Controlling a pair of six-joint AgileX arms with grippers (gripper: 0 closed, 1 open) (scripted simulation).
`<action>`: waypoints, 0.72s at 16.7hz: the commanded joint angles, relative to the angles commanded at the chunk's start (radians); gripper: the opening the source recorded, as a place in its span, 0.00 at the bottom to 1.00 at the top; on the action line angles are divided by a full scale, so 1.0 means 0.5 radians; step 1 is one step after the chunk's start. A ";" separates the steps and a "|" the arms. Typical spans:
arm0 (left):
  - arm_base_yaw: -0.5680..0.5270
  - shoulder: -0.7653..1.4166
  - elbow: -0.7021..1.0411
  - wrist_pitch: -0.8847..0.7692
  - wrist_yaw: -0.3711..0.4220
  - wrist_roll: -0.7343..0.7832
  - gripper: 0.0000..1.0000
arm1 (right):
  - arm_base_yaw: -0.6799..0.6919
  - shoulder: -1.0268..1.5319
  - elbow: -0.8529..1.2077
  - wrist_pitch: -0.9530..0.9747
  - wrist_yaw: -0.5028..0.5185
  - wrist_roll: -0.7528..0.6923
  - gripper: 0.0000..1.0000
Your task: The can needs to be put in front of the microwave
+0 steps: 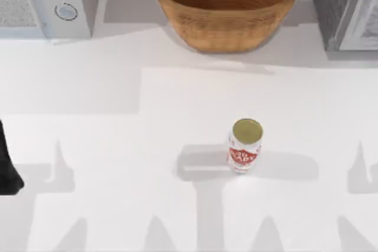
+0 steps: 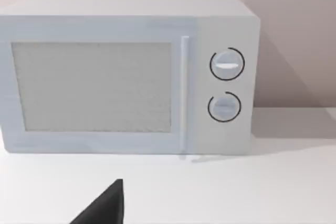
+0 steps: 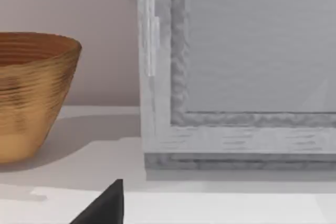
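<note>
The top view looks down at a slant on the bench [image 1: 118, 146]. The left wrist camera faces the microwave [image 2: 131, 77] closely; the right wrist camera shares the basket [image 3: 31, 93] with the top view.

The can [image 1: 245, 146] stands mid-table, the microwave [image 1: 44, 1] back left, a basket [image 1: 227, 7] behind it.

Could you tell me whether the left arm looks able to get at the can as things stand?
Probably yes. The can stands upright in the open, right of the table's middle, touching nothing. The basket and microwave sit well behind it. The left arm, at the left edge, has bare tabletop between.
</note>
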 joint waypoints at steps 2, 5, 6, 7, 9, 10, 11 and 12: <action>0.000 0.000 0.000 0.000 0.000 0.000 1.00 | 0.000 0.000 0.000 0.000 0.000 0.000 1.00; -0.039 0.110 0.110 -0.068 0.000 -0.003 1.00 | 0.000 0.000 0.000 0.000 0.000 0.000 1.00; -0.065 0.183 0.182 -0.114 0.000 -0.004 1.00 | 0.000 0.000 0.000 0.000 0.000 0.000 1.00; -0.099 0.277 0.275 -0.173 0.000 -0.007 1.00 | 0.000 0.000 0.000 0.000 0.000 0.000 1.00; -0.182 0.512 0.507 -0.318 0.001 -0.012 1.00 | 0.000 0.000 0.000 0.000 0.000 0.000 1.00; -0.231 0.650 0.642 -0.404 0.001 -0.015 1.00 | 0.000 0.000 0.000 0.000 0.000 0.000 1.00; -0.285 0.799 0.789 -0.497 0.001 -0.019 1.00 | 0.000 0.000 0.000 0.000 0.000 0.000 1.00; -0.342 0.962 0.948 -0.598 0.002 -0.022 1.00 | 0.000 0.000 0.000 0.000 0.000 0.000 1.00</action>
